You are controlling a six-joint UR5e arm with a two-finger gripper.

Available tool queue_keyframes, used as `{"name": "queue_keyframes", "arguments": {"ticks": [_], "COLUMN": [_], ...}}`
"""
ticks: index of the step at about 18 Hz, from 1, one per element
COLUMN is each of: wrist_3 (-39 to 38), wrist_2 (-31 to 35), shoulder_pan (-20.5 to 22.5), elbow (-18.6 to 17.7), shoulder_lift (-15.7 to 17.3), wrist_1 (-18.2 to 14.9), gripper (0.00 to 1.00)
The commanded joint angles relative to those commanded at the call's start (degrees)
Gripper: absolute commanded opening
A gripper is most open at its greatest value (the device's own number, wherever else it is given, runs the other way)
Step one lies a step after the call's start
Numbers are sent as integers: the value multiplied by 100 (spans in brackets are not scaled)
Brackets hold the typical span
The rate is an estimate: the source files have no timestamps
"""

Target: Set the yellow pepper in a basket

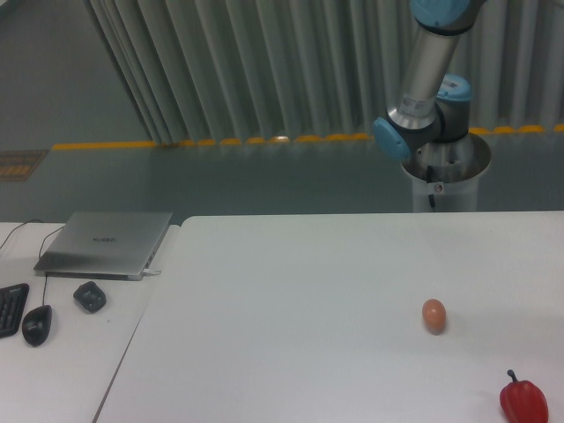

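The yellow pepper is out of view, and so is the basket. Only part of the arm (pixel 423 79) shows, rising from its base behind the table at the upper right and leaving the frame at the top. My gripper is out of frame.
A brown egg (pixel 434 315) lies on the white table (pixel 308 308) at the right. A red pepper (pixel 523 401) sits at the bottom right corner. On the left desk are a closed laptop (pixel 106 242), a mouse (pixel 36 324), a small dark object (pixel 90 295) and a keyboard edge (pixel 7 310).
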Motion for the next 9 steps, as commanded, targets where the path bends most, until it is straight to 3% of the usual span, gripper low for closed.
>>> {"name": "queue_keyframes", "arguments": {"ticks": [5, 7, 9], "wrist_3": [-756, -1492, -2529], "wrist_2": [0, 35, 271], "shoulder_pan": [-255, -308, -396], "elbow": [70, 115, 228], "shoulder_lift": [-220, -360, -509], "wrist_1": [598, 983, 1327], "gripper": [35, 35, 28]}}
